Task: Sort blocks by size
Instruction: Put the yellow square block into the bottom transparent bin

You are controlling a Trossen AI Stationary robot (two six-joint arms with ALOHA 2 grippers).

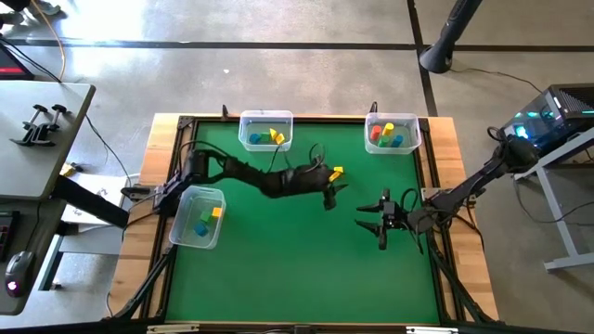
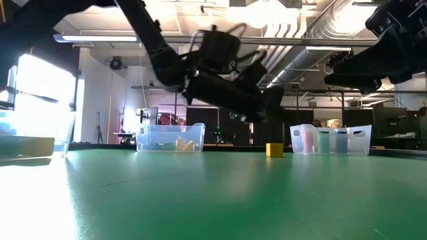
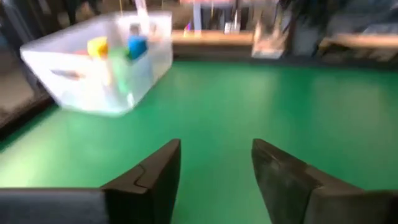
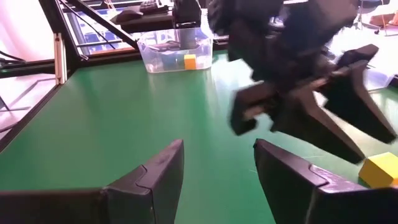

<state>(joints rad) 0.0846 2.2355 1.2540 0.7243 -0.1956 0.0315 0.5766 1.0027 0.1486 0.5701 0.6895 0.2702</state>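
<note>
left gripper (image 1: 331, 192): fingers apart, holding nothing, above the mat centre | yellow block (image 1: 336, 173): lay loose on the mat just beside it, toward the far bins, no clear long axis | left arm was nearer | right gripper (image 1: 379, 221): also spread and empty, waited near the right edge | other blocks were in three bins

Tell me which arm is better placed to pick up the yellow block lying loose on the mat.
The left. The left gripper is open and hangs just beside the yellow block, near mid-table. The right gripper, also open, waits farther from the block, toward the table's right side, so it would need the longer reach.
</note>
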